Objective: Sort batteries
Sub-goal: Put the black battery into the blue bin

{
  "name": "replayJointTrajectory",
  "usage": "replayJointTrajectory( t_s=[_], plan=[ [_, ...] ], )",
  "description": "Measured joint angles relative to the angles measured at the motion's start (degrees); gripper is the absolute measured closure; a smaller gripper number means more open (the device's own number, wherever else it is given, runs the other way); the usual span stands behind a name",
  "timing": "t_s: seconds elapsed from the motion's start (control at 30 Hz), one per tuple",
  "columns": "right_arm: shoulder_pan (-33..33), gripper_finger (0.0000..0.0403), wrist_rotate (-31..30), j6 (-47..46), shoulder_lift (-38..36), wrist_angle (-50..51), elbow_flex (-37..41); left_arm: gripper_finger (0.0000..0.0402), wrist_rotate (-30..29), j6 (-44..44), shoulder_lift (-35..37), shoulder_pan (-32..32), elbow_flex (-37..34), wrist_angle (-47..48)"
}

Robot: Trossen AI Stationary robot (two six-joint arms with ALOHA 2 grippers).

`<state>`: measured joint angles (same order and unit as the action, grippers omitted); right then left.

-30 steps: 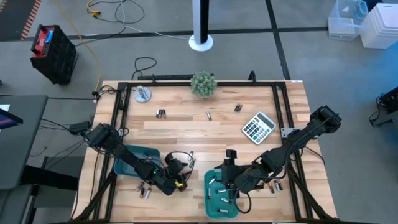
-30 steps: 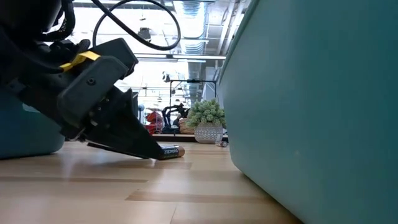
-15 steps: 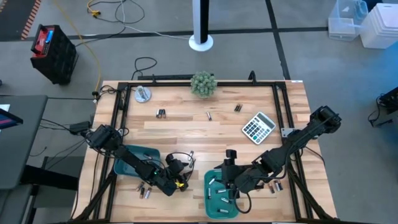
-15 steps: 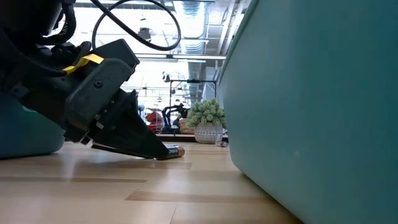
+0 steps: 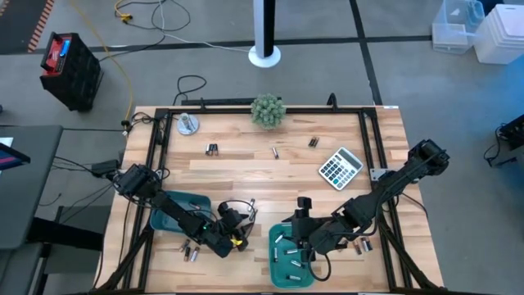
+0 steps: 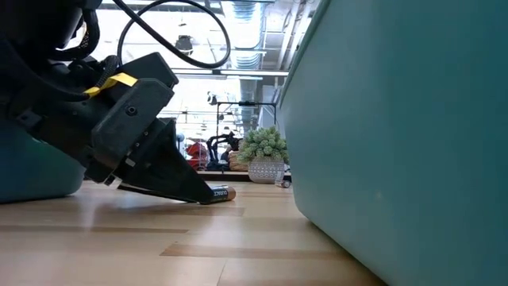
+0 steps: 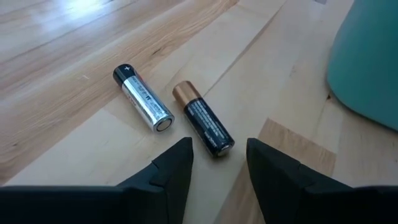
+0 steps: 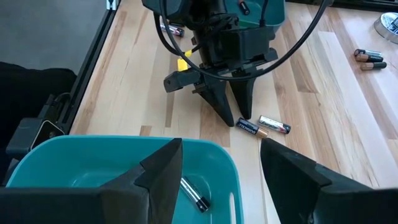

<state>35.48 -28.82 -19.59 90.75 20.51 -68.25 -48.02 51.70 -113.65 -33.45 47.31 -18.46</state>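
While the left gripper (image 7: 217,163) sits low over the table (image 5: 246,164) near the front edge, its fingers (image 7: 173,167) are parted, with one end of a dark, copper-capped battery (image 7: 203,127) lying between the tips. A silver battery (image 7: 142,98) lies just beside the dark one, apart from it and at a slight angle to it (both rest flat on the wood). Nothing is gripped by this gripper.

The right gripper (image 8: 221,168) hangs over the right tray (image 8: 74,163) at the front edge, fingers spread wide and empty. Several batteries lie inside this tray; one (image 8: 194,194) shows between the fingers. The left tray (image 5: 176,205) stands near the front left corner, partly under the left arm.

Further batteries are scattered on the table: three towards the back left, a single one (image 5: 275,152) near the middle, a pair to the back left of the calculator (image 5: 340,167), and a few (image 5: 191,251) at the front edge by the left tray. A potted plant (image 5: 268,110) stands at the back edge.
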Motion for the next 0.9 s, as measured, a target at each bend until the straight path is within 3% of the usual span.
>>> replayJointTrajectory(
  t_s=[0.53,0.9],
  plan=[
    [-0.8,0.0171,0.0,-0.3,0.0,0.0,0.0,0.0225,0.3,0.5,0.0,0.2,0.0,-0.5],
    [-0.8,0.0171,0.0,-0.5,0.0,0.0,0.0,0.0238,0.1,0.9,0.0,0.9,0.0,-0.4]
  ],
)
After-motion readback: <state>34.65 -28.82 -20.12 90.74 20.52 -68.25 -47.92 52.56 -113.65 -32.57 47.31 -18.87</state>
